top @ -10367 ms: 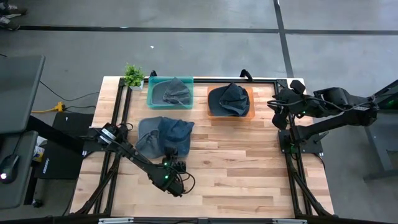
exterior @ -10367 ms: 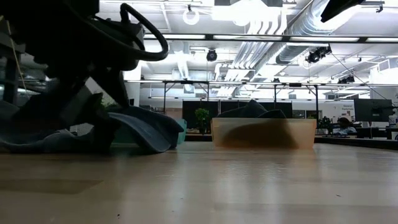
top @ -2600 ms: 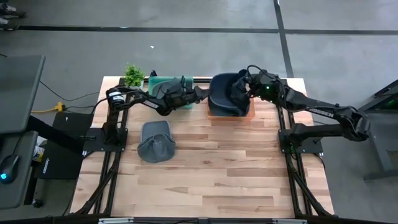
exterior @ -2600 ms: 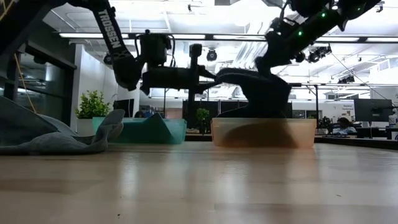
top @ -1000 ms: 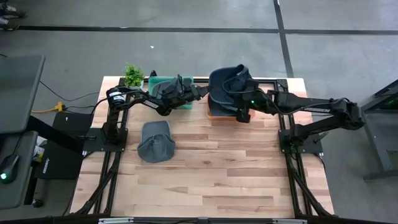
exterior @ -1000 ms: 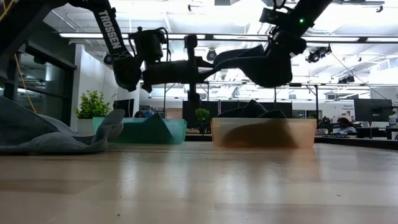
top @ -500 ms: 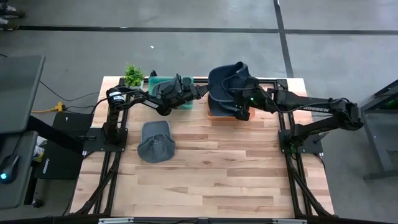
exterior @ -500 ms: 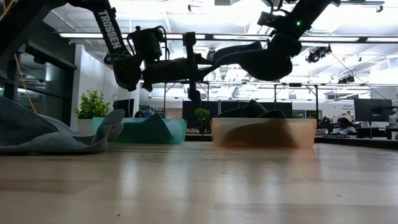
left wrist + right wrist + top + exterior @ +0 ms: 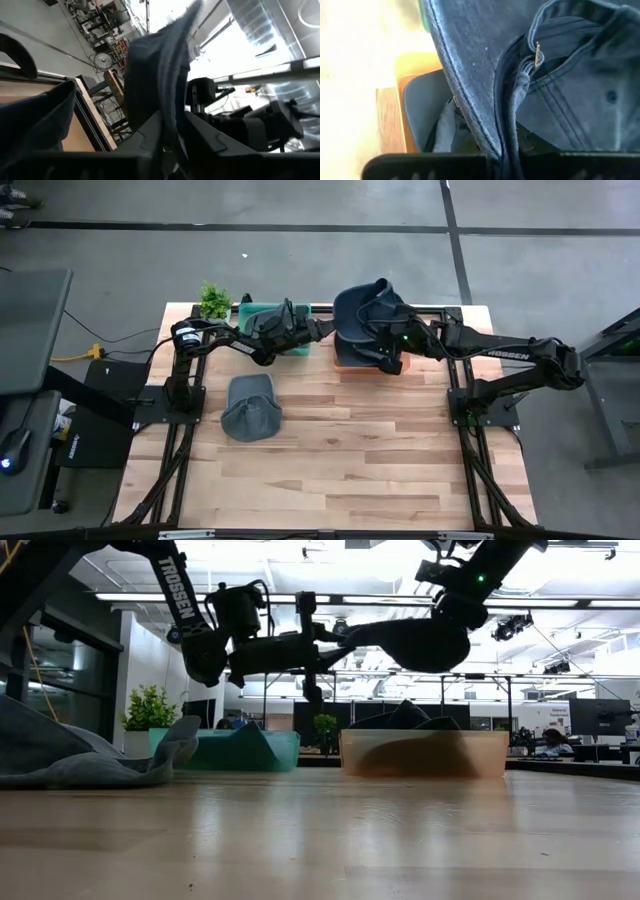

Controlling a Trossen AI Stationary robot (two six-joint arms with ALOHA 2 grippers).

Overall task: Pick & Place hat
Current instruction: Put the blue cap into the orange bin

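A dark blue hat (image 9: 362, 315) hangs in the air over the orange bin (image 9: 343, 364) at the table's far side, stretched between my two grippers. My left gripper (image 9: 325, 328) reaches in from the left and has the hat's brim between its fingers. My right gripper (image 9: 390, 352) stands at the hat's near right side, shut on its rim. In the low view the hat (image 9: 420, 645) hangs well above the bin (image 9: 420, 755). The bin holds another dark hat (image 9: 405, 716). My left gripper has the brim's edge (image 9: 169, 131) running between its two fingers, which come at it about level from the table's left. The brim sticks out past the fingers, lifted clear. My right gripper pinches a fold of the crown's rim (image 9: 504, 134) between its two fingers, near the back strap and its metal buckle (image 9: 537, 52). The fingers slant down from the table's right. The hat is lifted clear of the bin, its inside facing the wrist camera.
A teal bin (image 9: 245, 340) with a grey-blue hat (image 9: 272, 327) stands left of the orange bin, under my left arm. A grey hat (image 9: 250, 406) lies on the table's left half. A small plant (image 9: 213, 300) stands at the far left corner. Bare wood fills the near half.
My right gripper has shut on the hat's rim at its near right side. The hat has been lifted off the table's left half to over the orange bin and hangs between the two grippers. Both arms have also moved across, the left one rising and the right one coming down.
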